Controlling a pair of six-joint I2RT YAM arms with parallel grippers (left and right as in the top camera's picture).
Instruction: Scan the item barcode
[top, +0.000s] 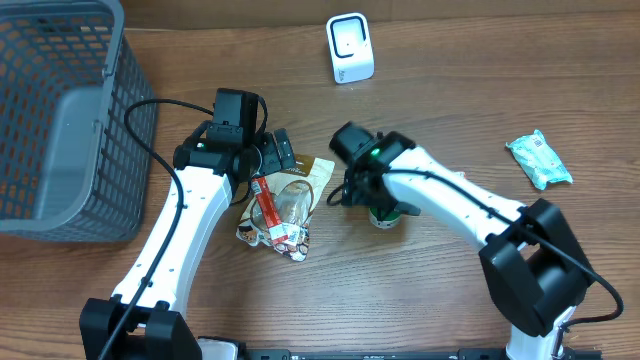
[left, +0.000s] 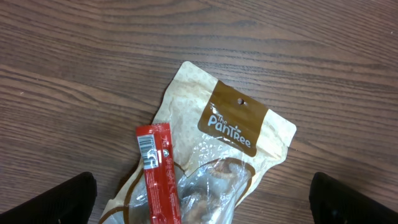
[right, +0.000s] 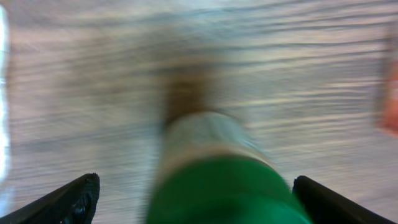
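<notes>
Green-capped bottle (top: 384, 217) sits near the middle of the wooden table (top: 450, 100), well apart from the white scanner (top: 350, 48) at the far edge. The right gripper (right: 198, 198) brackets it with its 2 fingers spread wide and not closed on it, though that view is blurred. The left gripper (left: 202, 202) hovers just as wide and empty over the Pantree pouch (left: 230, 124) and the red stick pack (left: 158, 174) lying on it. The step looks like the pickup, nothing scanned yet; next the right fingers would need to close on the bottle, lift it and turn its label toward the scanner.
</notes>
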